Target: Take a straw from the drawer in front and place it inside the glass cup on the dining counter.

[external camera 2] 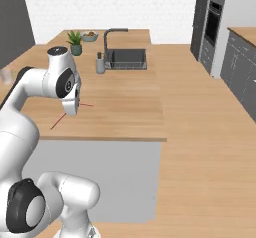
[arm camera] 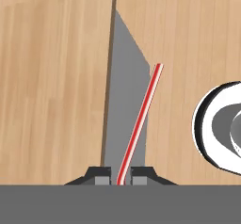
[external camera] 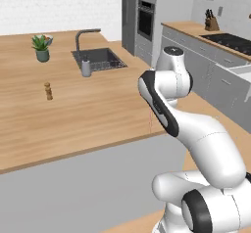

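My gripper [arm camera: 124, 178] is shut on the red straw [arm camera: 141, 119], which runs up from between the two fingertips. In the right base view the hand [external camera 2: 71, 107] hangs over the front part of the dining counter [external camera 2: 125, 102], and the straw [external camera 2: 56, 123] slants down to the left below it. A thin red line of the straw [external camera: 150, 122] shows beside the arm near the counter's front edge [external camera: 73, 151]. The glass cup [external camera 2: 5, 75] stands at the far left of the counter, partly cut off by the frame. The drawer is open at the right edge of the left base view.
On the counter are a sink with a tap [external camera: 98, 58], a grey dispenser [external camera: 86, 68], a potted plant [external camera: 41, 47] and a small brown shaker [external camera: 48, 91]. My own elbow [external camera: 162, 100] crowds the counter's right end. The wall counter with the stove [external camera: 230, 41] runs along the right.
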